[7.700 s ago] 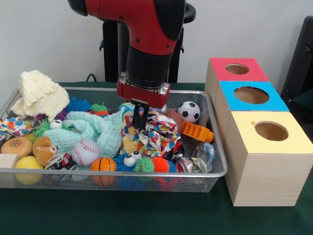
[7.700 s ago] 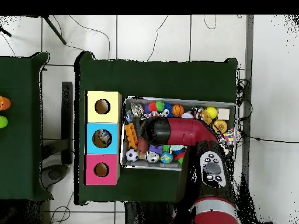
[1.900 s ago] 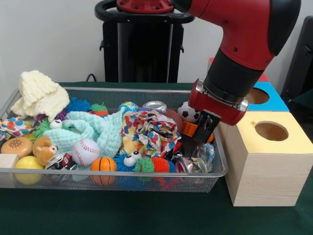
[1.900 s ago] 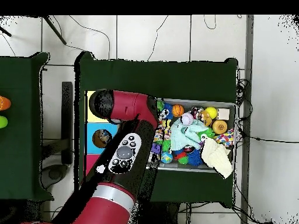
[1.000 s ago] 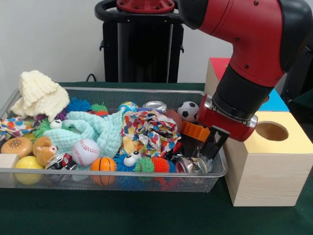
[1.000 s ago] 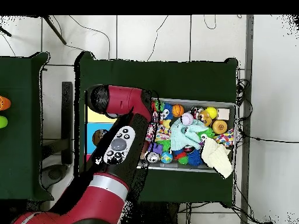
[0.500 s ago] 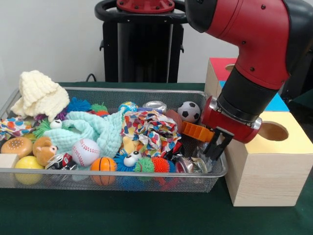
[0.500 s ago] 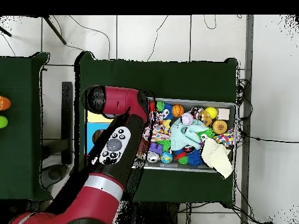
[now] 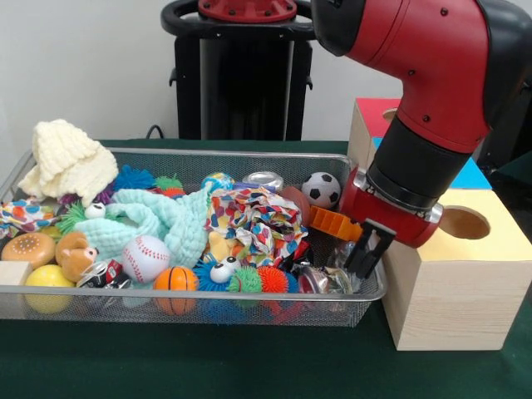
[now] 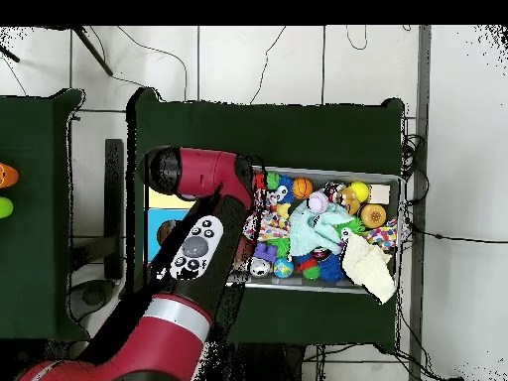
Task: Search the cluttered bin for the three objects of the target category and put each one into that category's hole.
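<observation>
Hanging w/ end effector [image 9: 368, 252] over bin [image 9: 208, 295] edge, beside yellow box [image 9: 457, 283].

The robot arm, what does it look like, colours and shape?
The arm is thick, rounded and glossy red, with a black cylindrical wrist section. A red collar with a silver ring carries the black gripper. From overhead, a grey button panel sits on it.

We see a glossy red arm [image 9: 432, 58] at upper right, a black cylindrical wrist section [image 9: 420, 162], then a red collar with a silver ring. Black gripper [image 9: 371, 249] below it. Overhead, the arm carries a grey oval button panel [image 10: 193, 248].
</observation>
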Robot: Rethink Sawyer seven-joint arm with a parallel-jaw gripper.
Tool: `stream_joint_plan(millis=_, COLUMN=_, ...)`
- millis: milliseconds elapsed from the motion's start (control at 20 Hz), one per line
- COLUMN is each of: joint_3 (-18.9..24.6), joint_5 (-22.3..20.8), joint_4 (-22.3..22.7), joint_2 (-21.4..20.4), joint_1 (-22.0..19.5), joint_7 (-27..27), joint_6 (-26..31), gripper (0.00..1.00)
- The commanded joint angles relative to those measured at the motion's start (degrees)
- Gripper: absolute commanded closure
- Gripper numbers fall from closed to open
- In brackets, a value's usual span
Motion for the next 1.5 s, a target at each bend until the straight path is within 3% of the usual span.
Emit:
stream_joint_plan(millis=50, joint_3=4.8, joint_5=0.4, joint_4=6.8, joint_2=3.3, joint_1=-1.7, joint_7=14.1, joint_6=-5.2, gripper=1.0)
stream_joint_plan(millis=450, joint_3=4.1, joint_5=-0.4, joint_4=7.3, joint_2=4.0, joint_1=-1.5, joint_7=13.7, joint_6=-8.3, gripper=1.0)
stream_joint_plan(millis=650, joint_3=5.3, joint_5=0.0, joint_4=7.3, joint_2=3.4, joint_1=-2.6, joint_7=12.2, joint_6=-5.5, gripper=1.0)
stream_joint_plan(millis=950, joint_3=8.3, joint_5=0.9, joint_4=5.4, joint_2=2.5, joint_1=-5.9, joint_7=8.1, joint_6=3.5, gripper=1.0)
stream_joint_plan(millis=1500, joint_3=8.5, joint_5=-0.3, joint_4=5.5, joint_2=2.2, joint_1=-5.9, joint_7=7.6, joint_6=2.2, gripper=1.0)
